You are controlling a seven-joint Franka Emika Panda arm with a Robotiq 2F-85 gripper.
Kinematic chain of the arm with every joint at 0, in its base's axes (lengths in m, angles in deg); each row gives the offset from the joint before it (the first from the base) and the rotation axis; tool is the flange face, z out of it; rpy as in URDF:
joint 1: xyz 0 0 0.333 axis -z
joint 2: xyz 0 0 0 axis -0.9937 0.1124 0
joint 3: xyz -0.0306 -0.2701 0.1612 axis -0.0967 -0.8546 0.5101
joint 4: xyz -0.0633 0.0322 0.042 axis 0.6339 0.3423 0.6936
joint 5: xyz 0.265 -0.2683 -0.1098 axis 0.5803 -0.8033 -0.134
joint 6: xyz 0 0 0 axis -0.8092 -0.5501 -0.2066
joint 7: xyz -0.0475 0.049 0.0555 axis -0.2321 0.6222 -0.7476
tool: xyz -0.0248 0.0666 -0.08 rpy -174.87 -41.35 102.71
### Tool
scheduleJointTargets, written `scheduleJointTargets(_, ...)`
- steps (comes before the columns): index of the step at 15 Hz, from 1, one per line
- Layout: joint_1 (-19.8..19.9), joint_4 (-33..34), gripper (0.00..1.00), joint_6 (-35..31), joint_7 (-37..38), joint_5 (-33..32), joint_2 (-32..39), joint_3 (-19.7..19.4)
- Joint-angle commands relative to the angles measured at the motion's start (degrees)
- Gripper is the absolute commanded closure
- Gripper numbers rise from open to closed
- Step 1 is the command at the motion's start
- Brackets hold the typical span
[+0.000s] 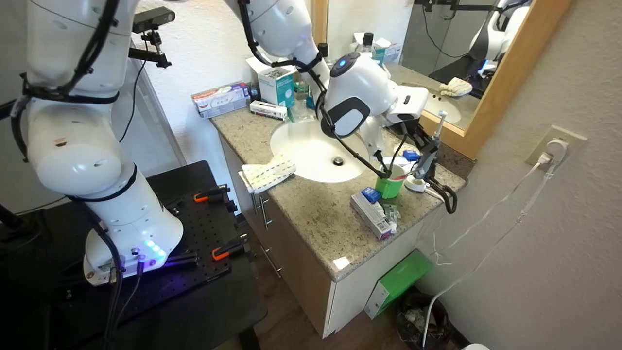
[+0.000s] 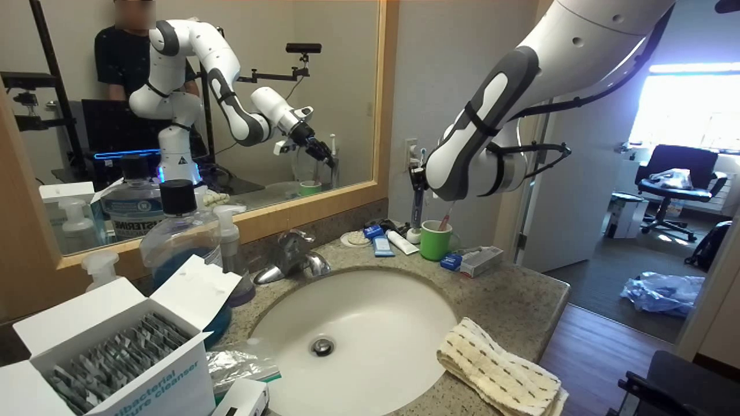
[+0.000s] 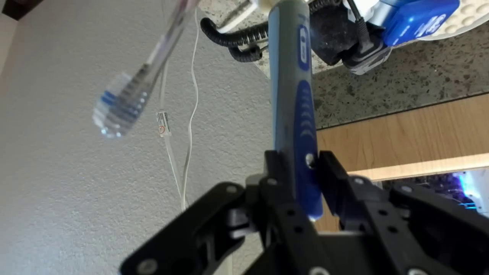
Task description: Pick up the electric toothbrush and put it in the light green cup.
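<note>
The electric toothbrush (image 2: 417, 209) is blue and grey, with a white head, and stands nearly upright over its white charger base (image 2: 413, 236). I cannot tell whether its foot still touches the base. My gripper (image 3: 298, 162) has its two fingers against both sides of the upper handle in the wrist view, where the toothbrush (image 3: 292, 76) fills the middle. The gripper (image 1: 431, 146) and toothbrush (image 1: 426, 163) also show in an exterior view. The light green cup (image 2: 435, 247) stands beside the base, holding a red toothbrush (image 2: 445, 221). The cup (image 1: 388, 188) is out of the wrist view.
A toothpaste tube (image 2: 402, 242) and blue packets (image 2: 382, 246) lie behind the cup. A grey box (image 2: 482, 262) lies at its other side. The mirror frame (image 2: 324, 205), faucet (image 2: 292, 257), sink (image 2: 370, 300) and folded towel (image 2: 500, 367) are near. Charger cables (image 3: 244, 42) run behind the base.
</note>
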Motion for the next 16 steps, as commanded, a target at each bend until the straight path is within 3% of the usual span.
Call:
scheduleJointTargets(1,1.0,1.5,0.93,-0.5,2.1,-0.1,1.3,1.0)
scheduleJointTargets(5,2.7,0.4,0.93,-0.1,3.0,-0.7,0.2,2.8)
scheduleJointTargets(12,11.1,-6.1,0.93,0.0,2.4,-3.7,-10.3,13.4)
scheduleJointTargets(16,11.5,-10.7,0.93,0.0,1.0,-5.3,-15.8,14.0)
